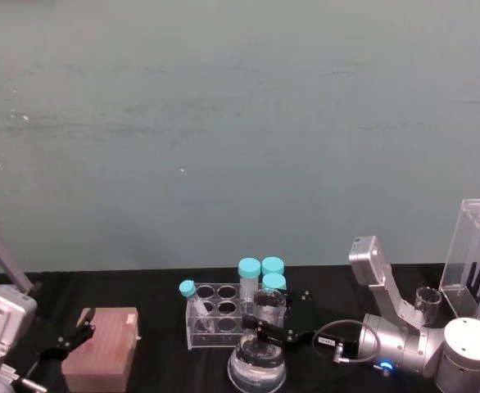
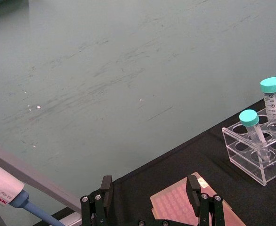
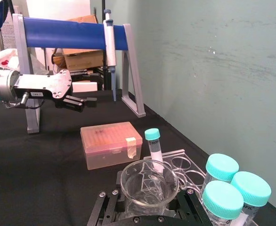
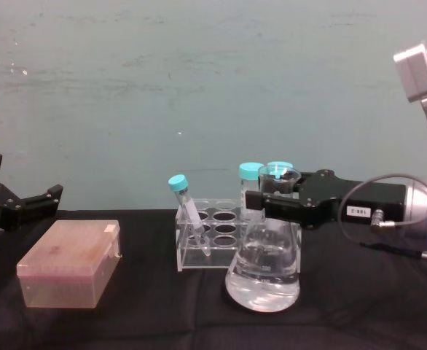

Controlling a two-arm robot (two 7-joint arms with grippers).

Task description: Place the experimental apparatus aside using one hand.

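**Conical flask gripped at the neck by the right gripper, which reaches in from 3 o'clock**

At 9 o'clock the left gripper (image 4: 25,175) is held spread and empty beside the pink tip box (image 4: 71,270), well apart from the glassware. At centre, the conical flask (image 4: 263,273) is seen upright on the black cloth, just at 6 o'clock of the clear tube rack (image 4: 206,248) in the head view. Its neck is clasped between the level fingers of the right gripper (image 4: 268,200), so the fingers are set across the flask's upright axis. The grip is judged closed on the glass. Farther toward 3 o'clock a small beaker (image 1: 427,301) and a tall acrylic rack (image 1: 477,254) of glass tubes are seen. The right arm is clearly the nearer one, and a carry toward 3 o'clock is judged to be called for.
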